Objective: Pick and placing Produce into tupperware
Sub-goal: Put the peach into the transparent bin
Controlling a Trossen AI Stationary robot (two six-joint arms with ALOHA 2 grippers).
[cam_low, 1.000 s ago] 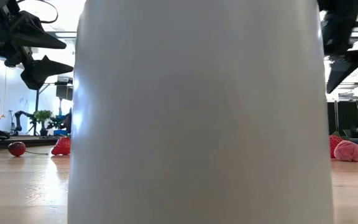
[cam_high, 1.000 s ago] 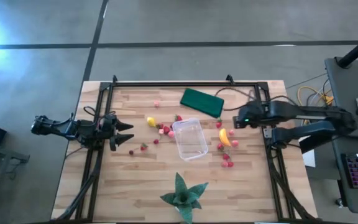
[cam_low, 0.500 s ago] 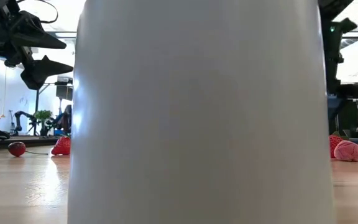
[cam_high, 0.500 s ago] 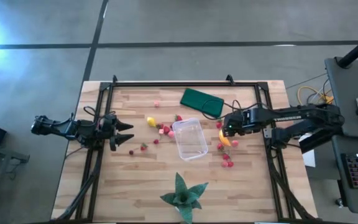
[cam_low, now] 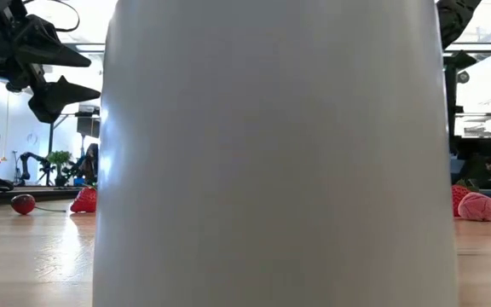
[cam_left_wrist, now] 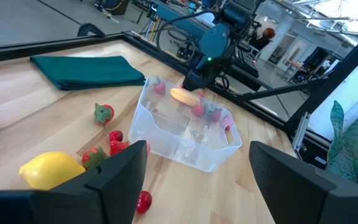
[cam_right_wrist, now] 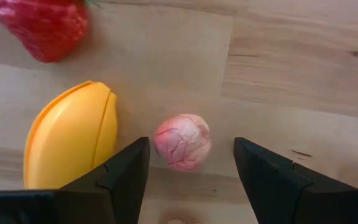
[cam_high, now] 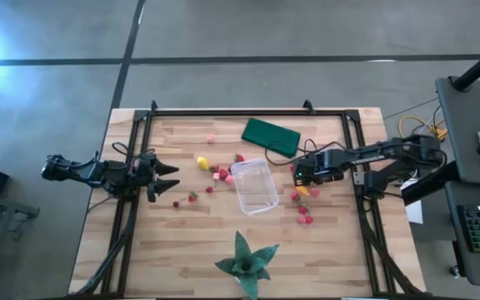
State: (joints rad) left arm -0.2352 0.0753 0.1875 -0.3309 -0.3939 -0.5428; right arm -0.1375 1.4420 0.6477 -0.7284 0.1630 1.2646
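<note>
The clear tupperware (cam_high: pixel 254 185) stands mid-table, also seen in the left wrist view (cam_left_wrist: pixel 185 134). Produce lies scattered around it: a lemon (cam_high: pixel 202 163), red berries (cam_high: pixel 222 173) to its left, and a banana (cam_high: pixel 302 189) with more berries (cam_high: pixel 305 215) to its right. My right gripper (cam_high: pixel 299 177) points down, open, just right of the tub. In its wrist view (cam_right_wrist: pixel 191 180) the fingers stand on either side of a pink berry (cam_right_wrist: pixel 182 142), with the banana (cam_right_wrist: pixel 70 143) beside it and a strawberry (cam_right_wrist: pixel 42 25) farther off. My left gripper (cam_high: pixel 172 177) waits open at the table's left edge.
A dark green cloth (cam_high: pixel 271 137) lies at the far side. A green star-shaped leafy object (cam_high: pixel 246 258) stands near the front edge. A wide white thing (cam_low: pixel 271 153) fills the low view. A black frame (cam_high: pixel 248 111) runs round the table.
My right gripper has come down and toward the table's left, from beside the right frame rail to just over the banana and pink berry. The produce and the tupperware have stayed where they were.
</note>
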